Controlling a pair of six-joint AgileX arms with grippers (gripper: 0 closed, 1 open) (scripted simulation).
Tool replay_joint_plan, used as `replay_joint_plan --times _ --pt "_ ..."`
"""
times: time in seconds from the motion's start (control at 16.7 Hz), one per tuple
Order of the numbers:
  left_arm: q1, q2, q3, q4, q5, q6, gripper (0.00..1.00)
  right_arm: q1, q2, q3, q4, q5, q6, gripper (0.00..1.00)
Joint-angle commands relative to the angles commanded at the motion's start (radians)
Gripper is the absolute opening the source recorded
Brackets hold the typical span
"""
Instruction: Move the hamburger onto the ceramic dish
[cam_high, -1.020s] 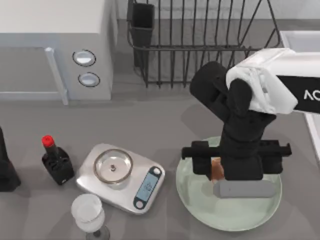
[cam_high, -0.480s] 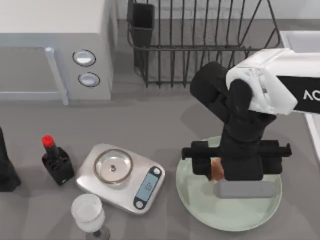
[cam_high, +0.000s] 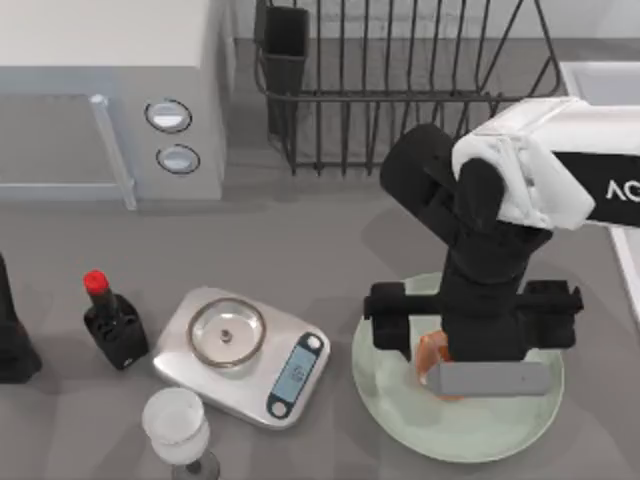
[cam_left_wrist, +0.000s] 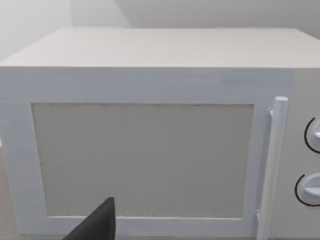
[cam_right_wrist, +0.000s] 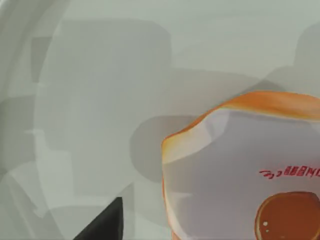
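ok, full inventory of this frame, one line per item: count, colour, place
hamburger: 1, orange-brown, on the dish under the right gripper
ceramic dish: 1, pale green, table right
kitchen scale: 1, silver, left of dish
wine glass: 1, clear, front of scale
bottle: 1, black, red cap, table left
microwave: 1, white, back left
dish rack: 1, black wire, back centre
right gripper: 1, black, over the dish
left arm: dark, parked at left edge
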Motion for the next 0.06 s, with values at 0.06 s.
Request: replay_joint_plan --times 0.06 --pt "0.0 0.0 0.0 0.0 0.0 0.0 1.0 0.0 0.0 0.0 0.0 0.0 0.0 1.0"
